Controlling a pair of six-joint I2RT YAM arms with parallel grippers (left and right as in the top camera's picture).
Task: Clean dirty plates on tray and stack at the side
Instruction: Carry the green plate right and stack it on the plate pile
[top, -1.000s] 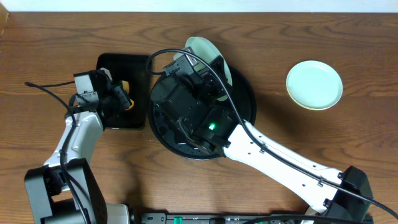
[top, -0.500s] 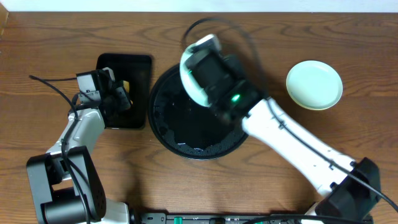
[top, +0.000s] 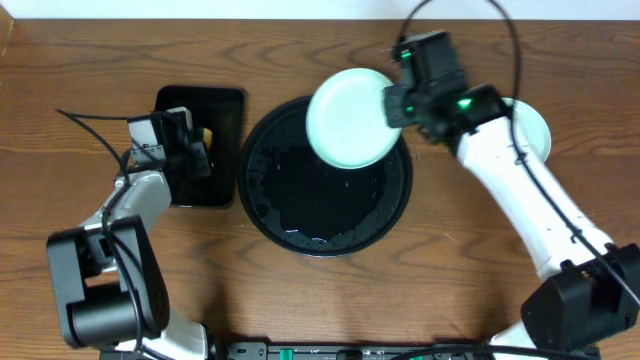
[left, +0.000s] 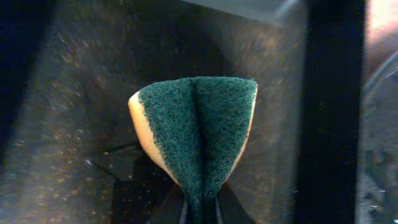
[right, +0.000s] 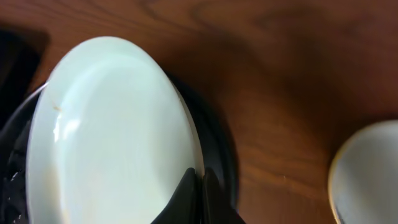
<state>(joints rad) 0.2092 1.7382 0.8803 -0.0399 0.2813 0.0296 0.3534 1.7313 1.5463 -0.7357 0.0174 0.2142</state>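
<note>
**Asker:** Where is the plate you are working on?

**Me:** My right fingers (right: 183, 202) are closed tight on the near rim of 1 aqua plate (right: 112, 130). It hangs over the far right part of the round black tray (top: 270, 200). Its far edge reaches past the tray's rim, out over the table (top: 430, 270). A small brown mark sits close to the plate's rim.

**Asker:** And your other side?

**Me:** My left fingers (left: 168, 211) are pinched shut on 1 sponge (left: 196, 130). It is folded, green scouring face inward, with yellow foam showing at one edge. It is over the rectangular black tray (top: 222, 110), which lies just left of the round one. I cannot tell whether their rims touch.

**Asker:** How much room is there?

**Me:** There is open wood between the round tray and the second plate (right: 370, 180), which lies on the table to the right, partly under my right arm. There is open wood in front of both trays too.

**Asker:** Counts?

**Me:** 2 trays, 1 sponge, and 2 plates I can make out. The plate on the table shows a yellowish edge. I cannot tell whether another lies beneath it.
</note>
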